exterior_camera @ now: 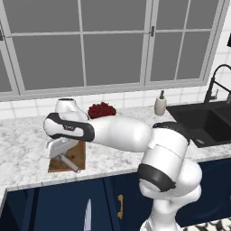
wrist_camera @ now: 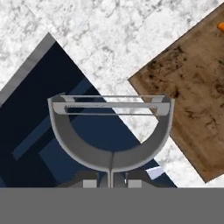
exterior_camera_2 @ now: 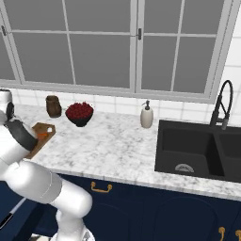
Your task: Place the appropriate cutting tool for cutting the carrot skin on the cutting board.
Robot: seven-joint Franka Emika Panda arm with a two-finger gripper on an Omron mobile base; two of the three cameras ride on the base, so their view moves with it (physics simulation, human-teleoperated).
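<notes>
Jaws clamp the peeler (wrist_camera: 109, 131) by its handle; forked head juts beside the cutting board (wrist_camera: 192, 100).

Grey metal peeler (wrist_camera: 110, 131), speckled wooden board (wrist_camera: 192, 92)

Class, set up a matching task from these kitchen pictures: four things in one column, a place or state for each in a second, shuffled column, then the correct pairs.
Things
1. grey metal Y-shaped peeler
2. slim orange carrot
3. dark bowl of red fruit
4. white soap dispenser bottle

Places or states
A. beside the black sink
B. lying on the brown wooden cutting board
C. held in the shut pincer
D. on the marble counter below the window

Pairs: 1-C, 2-B, 3-D, 4-A
</notes>
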